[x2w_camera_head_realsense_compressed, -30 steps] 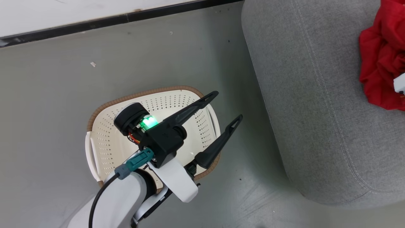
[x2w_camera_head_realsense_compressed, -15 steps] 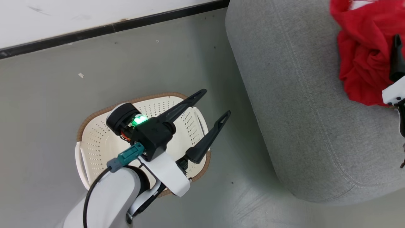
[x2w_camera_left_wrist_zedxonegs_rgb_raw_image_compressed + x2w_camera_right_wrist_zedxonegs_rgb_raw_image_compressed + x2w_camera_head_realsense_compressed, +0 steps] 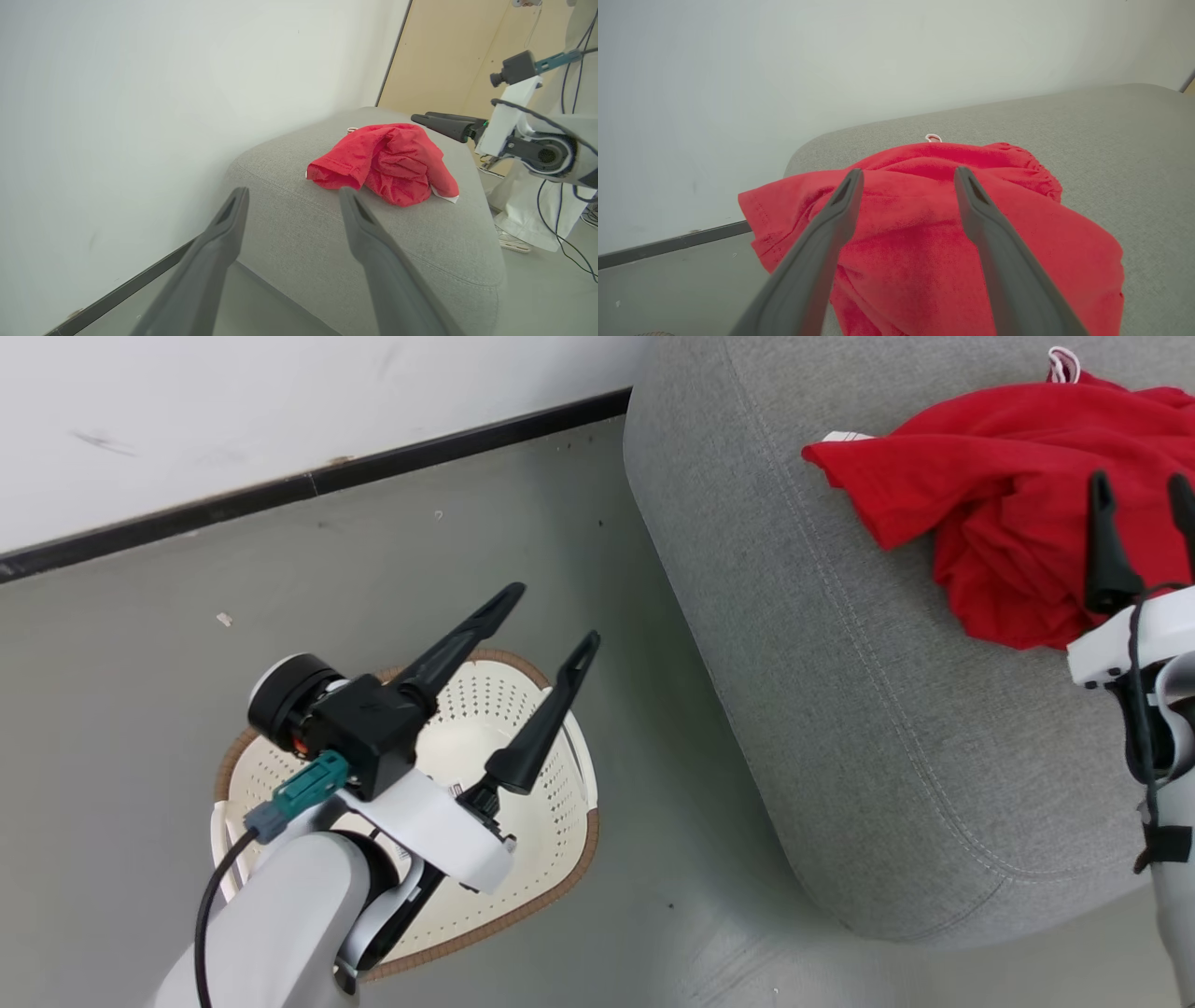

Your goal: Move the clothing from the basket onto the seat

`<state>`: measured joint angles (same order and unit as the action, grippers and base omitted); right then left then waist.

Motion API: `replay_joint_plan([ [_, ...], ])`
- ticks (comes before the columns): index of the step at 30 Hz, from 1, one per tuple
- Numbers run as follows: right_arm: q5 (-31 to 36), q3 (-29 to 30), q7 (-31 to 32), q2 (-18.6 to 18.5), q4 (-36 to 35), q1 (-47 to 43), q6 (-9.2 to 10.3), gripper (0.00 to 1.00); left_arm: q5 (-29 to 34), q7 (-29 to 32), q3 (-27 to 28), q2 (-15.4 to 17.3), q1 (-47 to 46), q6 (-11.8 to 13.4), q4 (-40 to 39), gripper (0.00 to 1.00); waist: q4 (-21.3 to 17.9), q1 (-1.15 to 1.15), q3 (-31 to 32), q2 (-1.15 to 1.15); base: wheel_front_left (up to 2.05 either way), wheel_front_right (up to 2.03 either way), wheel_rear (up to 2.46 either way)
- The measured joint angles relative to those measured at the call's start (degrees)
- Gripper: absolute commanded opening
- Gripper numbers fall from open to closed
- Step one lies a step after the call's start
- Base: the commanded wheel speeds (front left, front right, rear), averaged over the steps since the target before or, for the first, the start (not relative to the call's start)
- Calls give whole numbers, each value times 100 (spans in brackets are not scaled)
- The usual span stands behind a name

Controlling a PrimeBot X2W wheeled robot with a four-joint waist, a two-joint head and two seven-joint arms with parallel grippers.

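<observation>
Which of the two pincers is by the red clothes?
The right pincer, open at the clothing on the seat; the left pincer is by the basket.

Your left arm (image 3: 280,915) and left tool (image 3: 555,612) cover most of the cream-white perforated plastic basket (image 3: 551,803) left of the large grey fabric sofa (image 3: 840,709), so its floor is mostly hidden. On the sofa, the bright red soft clothing (image 3: 990,495) runs past the head view's right edge, as does one finger of the right tool (image 3: 1139,479). The white loop (image 3: 1062,362) beyond the clothing is too small to tell.
</observation>
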<state>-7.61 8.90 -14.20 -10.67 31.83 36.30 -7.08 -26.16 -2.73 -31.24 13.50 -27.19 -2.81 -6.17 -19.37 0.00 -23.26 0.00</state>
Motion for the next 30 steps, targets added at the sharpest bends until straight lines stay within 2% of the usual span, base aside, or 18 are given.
replay_joint_plan([
  [14,11,-515,-42,501,-1261,-662,0,100,-197,-533,735,81,785,610,356,100,114,0,468,0,0,0,0],
  [17,31,-587,-41,534,-1403,-738,0,100,-210,-626,858,92,928,699,396,100,161,0,529,0,0,0,0],
  [21,176,-783,-42,550,-1809,-825,0,100,-291,-875,1214,123,1270,939,506,100,306,0,687,0,0,0,0],
  [30,369,-1120,-42,664,-2115,-1234,0,100,-313,-1056,1700,142,1719,1285,604,100,600,0,945,0,0,0,0],
])
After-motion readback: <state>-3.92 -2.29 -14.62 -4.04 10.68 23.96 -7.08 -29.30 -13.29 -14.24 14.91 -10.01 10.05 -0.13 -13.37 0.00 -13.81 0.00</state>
